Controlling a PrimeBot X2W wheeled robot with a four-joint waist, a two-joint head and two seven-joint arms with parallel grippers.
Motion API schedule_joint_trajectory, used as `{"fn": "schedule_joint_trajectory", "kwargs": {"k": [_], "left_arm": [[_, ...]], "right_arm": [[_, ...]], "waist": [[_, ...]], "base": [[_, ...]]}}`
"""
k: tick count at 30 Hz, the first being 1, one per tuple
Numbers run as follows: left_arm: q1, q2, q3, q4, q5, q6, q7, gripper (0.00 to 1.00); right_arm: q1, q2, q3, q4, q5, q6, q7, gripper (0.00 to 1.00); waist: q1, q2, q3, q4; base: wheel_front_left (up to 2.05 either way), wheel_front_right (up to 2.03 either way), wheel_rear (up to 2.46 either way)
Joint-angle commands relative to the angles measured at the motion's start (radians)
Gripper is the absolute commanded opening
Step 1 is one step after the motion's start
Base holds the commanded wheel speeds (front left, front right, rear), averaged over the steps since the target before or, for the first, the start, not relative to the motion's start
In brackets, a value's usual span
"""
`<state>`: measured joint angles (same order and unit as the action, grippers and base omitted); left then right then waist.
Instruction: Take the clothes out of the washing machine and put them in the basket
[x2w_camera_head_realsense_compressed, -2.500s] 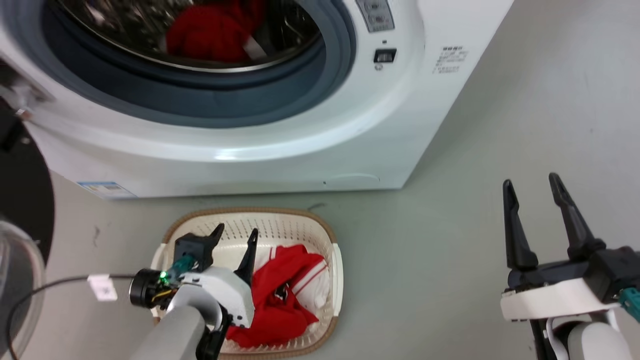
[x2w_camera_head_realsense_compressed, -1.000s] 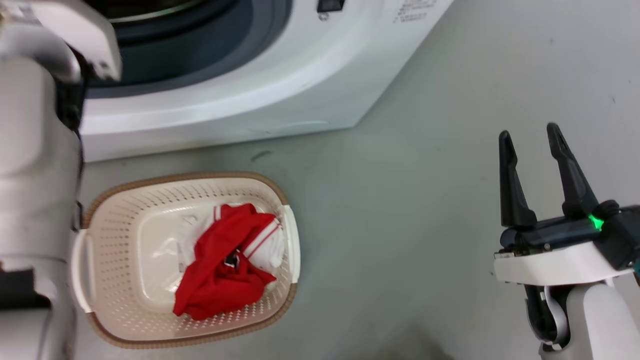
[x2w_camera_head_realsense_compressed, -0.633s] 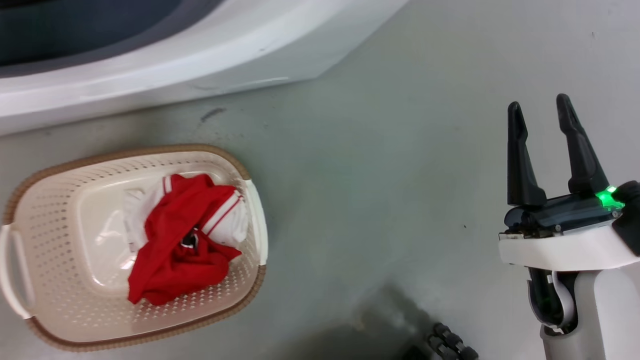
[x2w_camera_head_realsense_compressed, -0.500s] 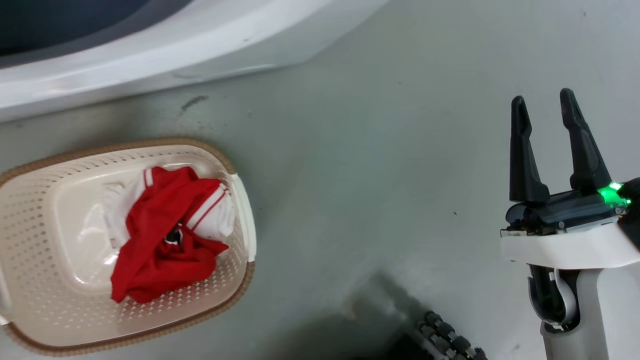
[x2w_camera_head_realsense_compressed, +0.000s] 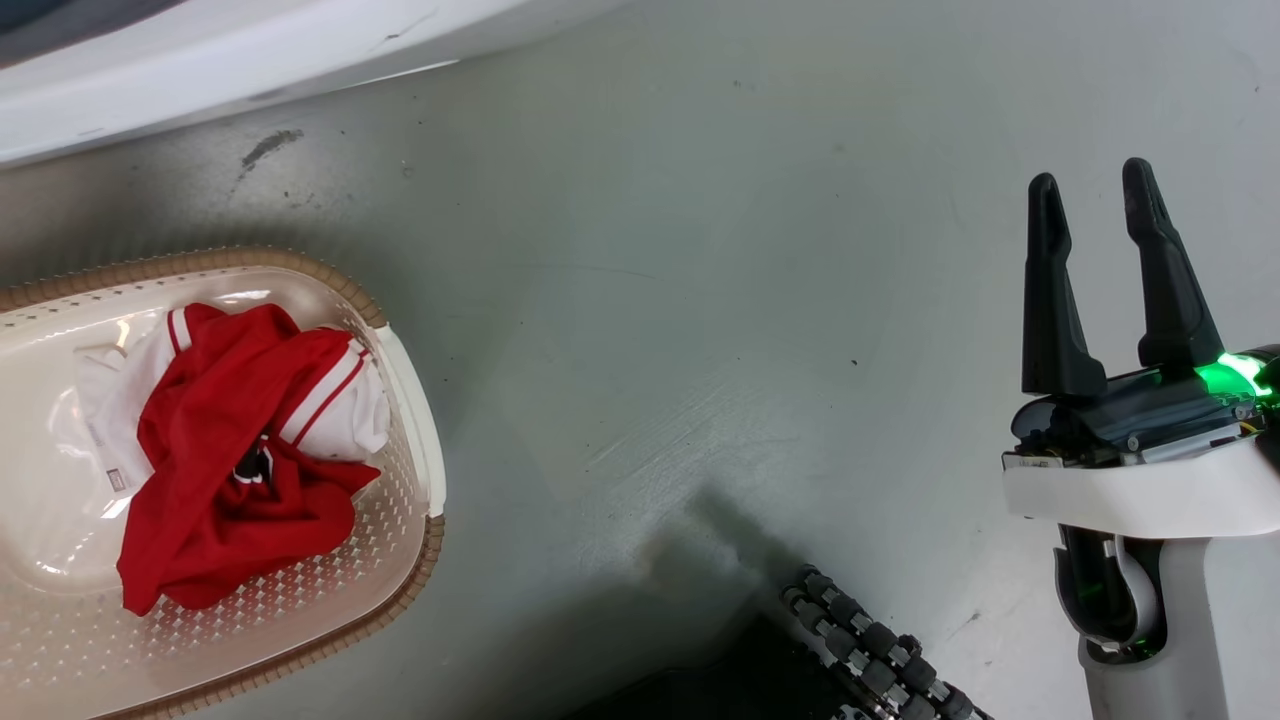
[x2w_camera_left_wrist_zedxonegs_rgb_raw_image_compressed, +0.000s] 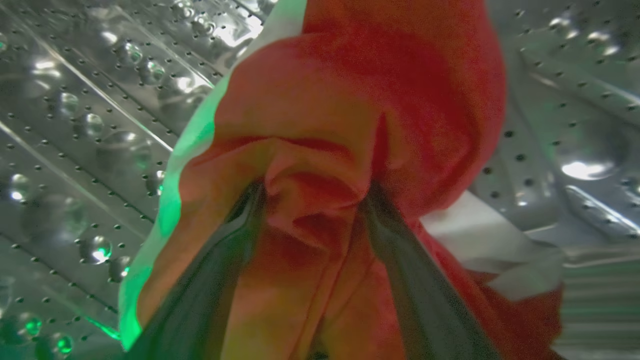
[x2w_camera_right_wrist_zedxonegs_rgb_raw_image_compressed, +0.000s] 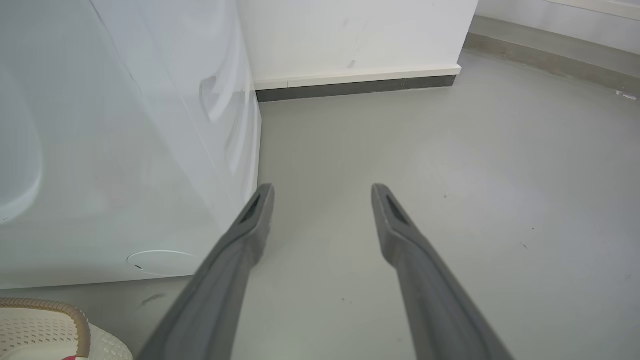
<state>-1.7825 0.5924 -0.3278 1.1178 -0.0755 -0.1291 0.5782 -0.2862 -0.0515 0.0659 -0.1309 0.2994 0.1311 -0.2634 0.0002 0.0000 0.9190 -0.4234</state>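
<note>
In the left wrist view my left gripper (x2w_camera_left_wrist_zedxonegs_rgb_raw_image_compressed: 314, 192) is inside the washing machine's perforated steel drum (x2w_camera_left_wrist_zedxonegs_rgb_raw_image_compressed: 75, 125). It is open, with both fingers pushed into a red garment with white trim (x2w_camera_left_wrist_zedxonegs_rgb_raw_image_compressed: 350, 100); a fold of the cloth bulges between them. The cream basket (x2w_camera_head_realsense_compressed: 410, 400) with a brown rim sits on the floor at the left of the head view and holds a red and white garment (x2w_camera_head_realsense_compressed: 220, 450). The washing machine's white base (x2w_camera_head_realsense_compressed: 200, 70) runs along the top left. My right gripper (x2w_camera_head_realsense_compressed: 1095, 190) hangs open and empty over bare floor.
A black ribbed part of my own base (x2w_camera_head_realsense_compressed: 870, 650) shows at the bottom. In the right wrist view the washing machine's side (x2w_camera_right_wrist_zedxonegs_rgb_raw_image_compressed: 125, 150) is on the left, a basket corner (x2w_camera_right_wrist_zedxonegs_rgb_raw_image_compressed: 45, 320) at the lower left, a white wall with dark skirting (x2w_camera_right_wrist_zedxonegs_rgb_raw_image_compressed: 350, 87) beyond.
The head camera has swung down and to the right, so the basket and machine slid left and up in the picture. My left arm has left that view. The right gripper stays open.
</note>
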Motion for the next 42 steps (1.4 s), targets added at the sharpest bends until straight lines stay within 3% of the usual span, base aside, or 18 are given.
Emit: {"fn": "schedule_joint_trajectory", "kwargs": {"k": [1,8,9,10,20,42], "left_arm": [[-0.008,0.008,-0.015,0.004,-0.01,0.0,-0.003,1.0],[-0.014,0.033,-0.075,0.005,-0.008,0.0,-0.035,1.0],[-0.016,0.036,-0.082,0.004,-0.005,0.0,-0.045,0.39],[-0.018,0.038,-0.088,0.007,-0.008,0.0,-0.051,0.0],[0.011,0.015,-0.108,0.037,-0.067,0.0,-0.176,0.0],[0.411,-0.162,-0.17,0.038,-0.288,0.0,-0.651,0.0]], "right_arm": [[-0.006,0.002,0.002,-0.004,0.004,-0.001,-0.002,1.0],[-0.014,0.002,0.003,-0.004,0.008,-0.001,-0.002,1.0],[-0.015,0.002,0.003,-0.003,0.008,-0.001,-0.002,1.0],[-0.016,0.002,0.003,-0.003,0.007,-0.001,-0.002,1.0],[-0.013,0.002,-0.006,0.003,-0.019,-0.001,-0.002,1.0],[0.101,0.002,-0.049,0.053,-0.178,-0.001,-0.002,1.0]], "waist": [[-0.0002,0.0,0.01,-0.005],[-0.0002,0.0,0.018,-0.009],[-0.0002,0.0,0.018,-0.009],[-0.0002,0.0,0.018,-0.008],[-0.0002,0.0,-0.031,0.019],[-0.0002,0.0,-0.391,0.211]], "base": [[0.0,0.0,0.0],[0.0,0.0,0.0],[0.0,0.0,0.0],[0.0,0.0,0.0],[0.0,0.0,0.0],[0.0,0.0,0.0]]}}
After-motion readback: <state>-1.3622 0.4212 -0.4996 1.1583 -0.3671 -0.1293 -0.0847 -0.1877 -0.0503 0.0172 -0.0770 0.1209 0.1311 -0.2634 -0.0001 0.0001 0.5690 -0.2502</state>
